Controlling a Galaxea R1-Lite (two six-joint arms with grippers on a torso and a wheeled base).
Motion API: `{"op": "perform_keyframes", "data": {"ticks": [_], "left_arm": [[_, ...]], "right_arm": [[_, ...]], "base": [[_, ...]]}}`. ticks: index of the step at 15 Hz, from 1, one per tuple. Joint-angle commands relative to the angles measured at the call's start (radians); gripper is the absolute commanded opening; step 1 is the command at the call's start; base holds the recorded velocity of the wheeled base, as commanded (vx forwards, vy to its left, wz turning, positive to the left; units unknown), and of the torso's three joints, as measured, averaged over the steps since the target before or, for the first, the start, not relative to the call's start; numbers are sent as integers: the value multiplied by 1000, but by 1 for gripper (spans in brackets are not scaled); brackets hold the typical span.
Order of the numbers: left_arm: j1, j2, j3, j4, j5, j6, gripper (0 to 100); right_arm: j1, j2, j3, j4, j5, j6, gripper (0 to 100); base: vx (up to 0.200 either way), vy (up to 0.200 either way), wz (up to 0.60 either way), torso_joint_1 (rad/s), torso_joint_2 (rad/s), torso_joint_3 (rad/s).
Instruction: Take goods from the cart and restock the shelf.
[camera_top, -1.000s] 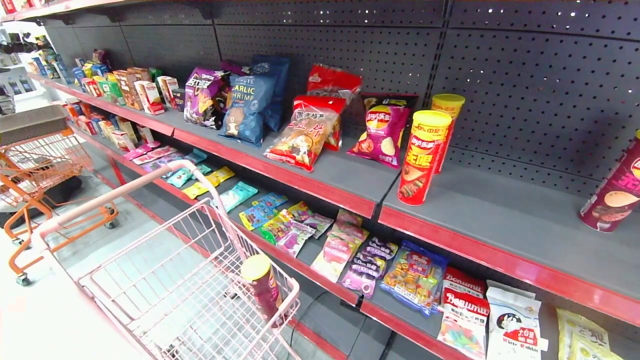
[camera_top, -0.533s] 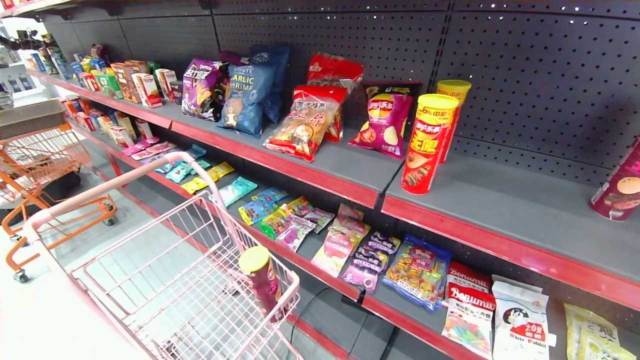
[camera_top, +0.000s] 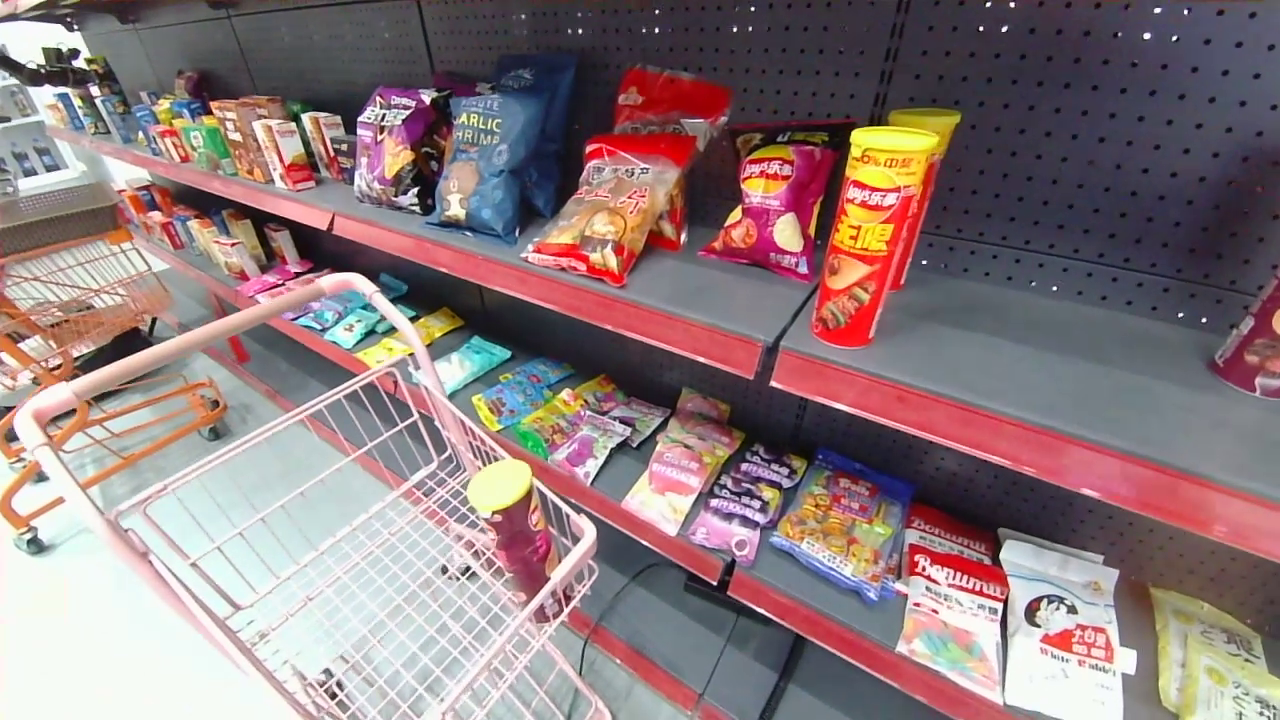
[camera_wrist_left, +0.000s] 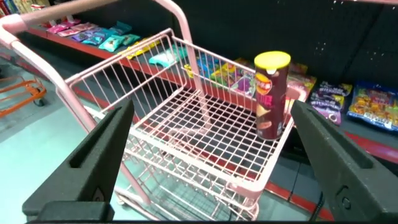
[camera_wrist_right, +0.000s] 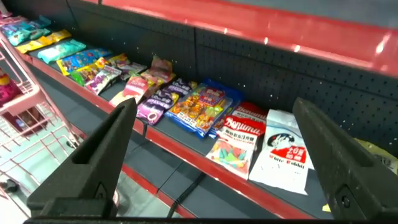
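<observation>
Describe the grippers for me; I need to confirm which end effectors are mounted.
The left gripper has two matte black fingers, broad at the base and tapering to blunt, angled tips, with flat faceted faces. The right gripper looks the same, with plain black wedge-shaped fingers. I can make out no markings or cables on either.
</observation>
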Motion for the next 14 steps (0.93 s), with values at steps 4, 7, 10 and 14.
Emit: {"op": "perform_keyframes", "data": {"ticks": [4, 7, 10, 14], "left_arm": [[0, 0, 1, 0, 0, -1, 100], [0, 2, -1, 0, 0, -1, 100], [0, 247, -272, 3, 7, -15, 100], [-1, 941, -593, -55, 73, -124, 100]], "right_arm": [[0, 1, 0, 0, 1, 0, 100], [0, 1, 0, 1, -1, -2, 100], [0, 1, 0, 1, 1, -5, 100], [0, 1, 0, 1, 1, -6, 100]], "base": [[0, 0, 0, -195, 547, 343], [0, 0, 0, -157, 468, 307], [0, 0, 0, -36, 121, 84], [0, 0, 0, 0, 0, 0]]}}
